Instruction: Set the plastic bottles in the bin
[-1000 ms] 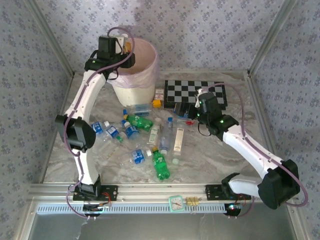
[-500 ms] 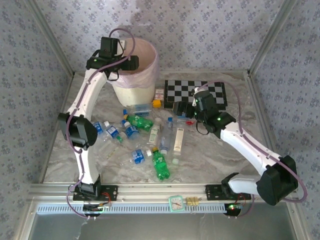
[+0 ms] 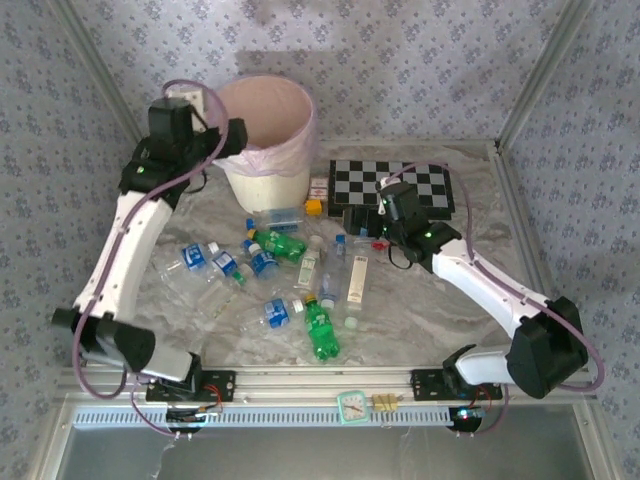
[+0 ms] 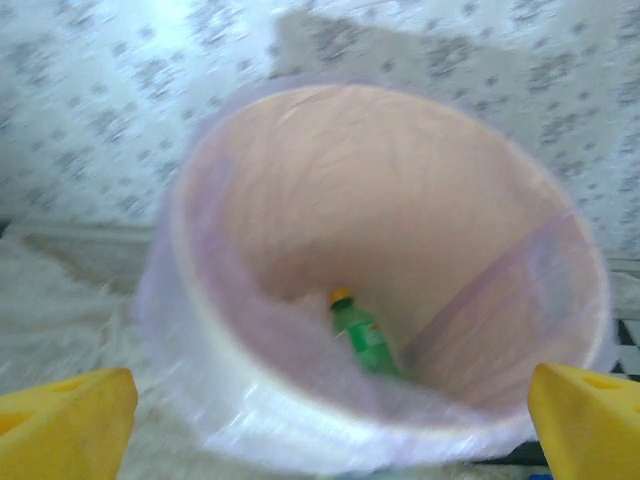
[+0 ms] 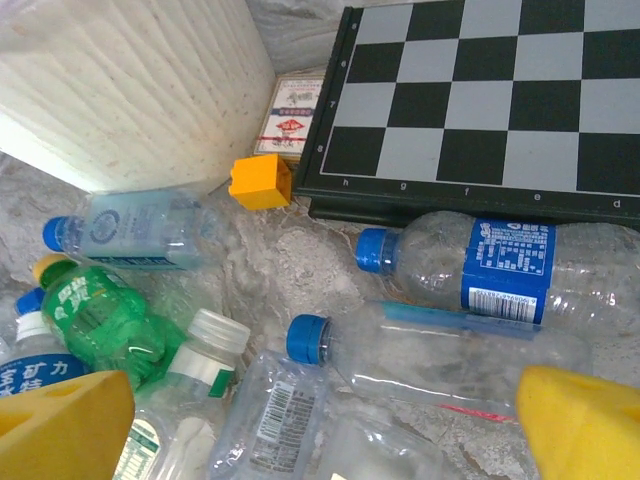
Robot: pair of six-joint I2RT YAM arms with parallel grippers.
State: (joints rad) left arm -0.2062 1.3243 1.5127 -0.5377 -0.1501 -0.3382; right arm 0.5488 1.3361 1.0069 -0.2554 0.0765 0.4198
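the left gripper [image 4: 322,425], spread wide and empty, is hovering at the 9 o'clock rim of the round cream-white bin with pink bag liner [image 3: 262,182]; one green plastic bottle [image 4: 364,340] is lying inside. the right gripper [image 5: 320,425], also spread, is hovering over a clear blue-capped plastic bottle [image 5: 440,352]. about a dozen loose bottles [image 3: 320,330] are waiting at the bin's 6 o'clock, so the job is looking barely begun.

A lab test booth: marble-look table [image 3: 440,320] in aluminium framing [image 3: 300,381], walled with floral-patterned panels [image 3: 420,70].
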